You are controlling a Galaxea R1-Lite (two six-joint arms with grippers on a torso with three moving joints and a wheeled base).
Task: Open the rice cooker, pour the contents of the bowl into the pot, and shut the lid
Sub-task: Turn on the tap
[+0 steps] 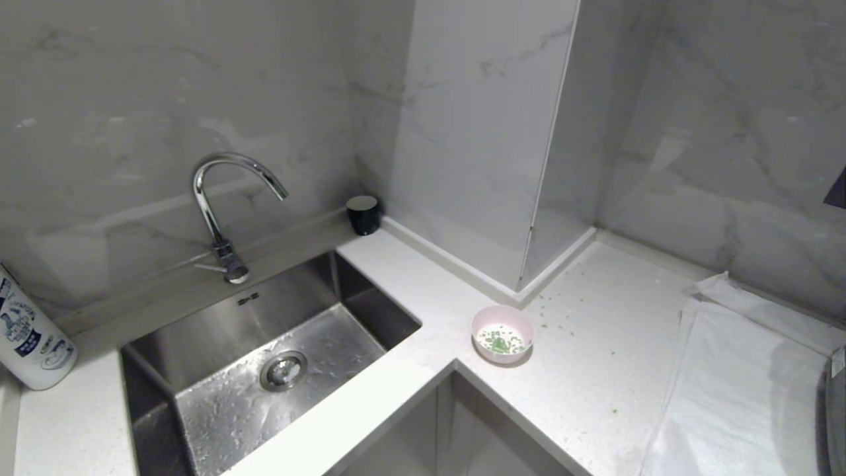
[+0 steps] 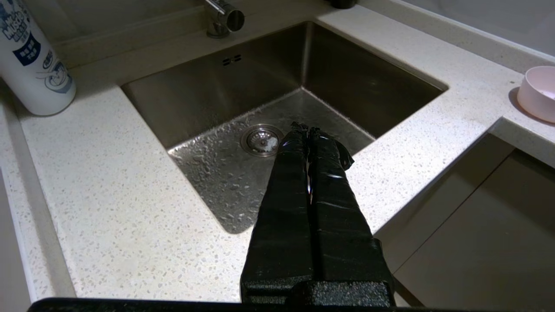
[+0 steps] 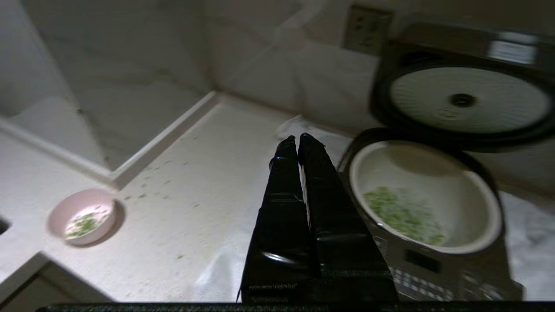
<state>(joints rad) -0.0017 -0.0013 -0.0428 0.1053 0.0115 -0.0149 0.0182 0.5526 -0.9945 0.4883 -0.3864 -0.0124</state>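
The rice cooker [image 3: 451,268] appears clearly only in the right wrist view, its lid [image 3: 468,117] standing up open with the round silvery inner plate showing. Its white-rimmed pot [image 3: 416,173] holds a spread of green contents [image 3: 401,212]. The pink bowl [image 1: 502,334] stands upright on the counter by the inner corner, with a few green bits [image 1: 500,342] left inside. My right gripper [image 3: 297,138] is shut and empty, in the air well above the height of the pot's rim, between cooker and bowl [image 3: 82,216]. My left gripper [image 2: 307,128] hangs shut and empty over the sink. Neither gripper shows in the head view.
A steel sink [image 1: 291,297] with a curved faucet [image 1: 221,198] fills the left of the counter. A white bottle [image 1: 30,337] stands at the far left, a black cup [image 1: 363,213] at the back. A white cloth [image 1: 740,383] lies under the cooker side. Loose green bits [image 1: 555,311] dot the counter.
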